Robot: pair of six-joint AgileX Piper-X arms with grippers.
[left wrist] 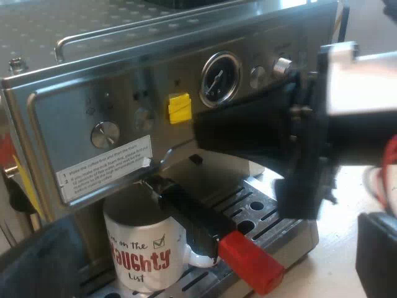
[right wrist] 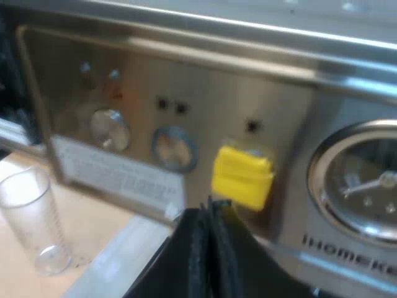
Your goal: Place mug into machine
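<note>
A white mug (left wrist: 139, 248) with red "Naughty" lettering stands upright on the drip tray (left wrist: 267, 217) of the espresso machine (left wrist: 124, 93), under the locked-in metal holder. The holder's dark handle (left wrist: 195, 214) with its red end (left wrist: 251, 261) juts out over the mug. My left gripper (left wrist: 214, 248) is open, its fingers (left wrist: 43, 264) wide apart, back from the mug and touching nothing. My right gripper (right wrist: 209, 208) is shut, with its tips just below the yellow button (right wrist: 242, 177) on the machine's panel (right wrist: 186, 74). In the left wrist view the right gripper (left wrist: 205, 127) reaches across the panel beside that yellow button (left wrist: 178, 107).
A round pressure gauge (left wrist: 219, 79) and several knobs sit on the steel panel. An empty measuring glass (right wrist: 34, 217) stands on the light table beside the machine. The gauge (right wrist: 366, 186) is close to the right gripper.
</note>
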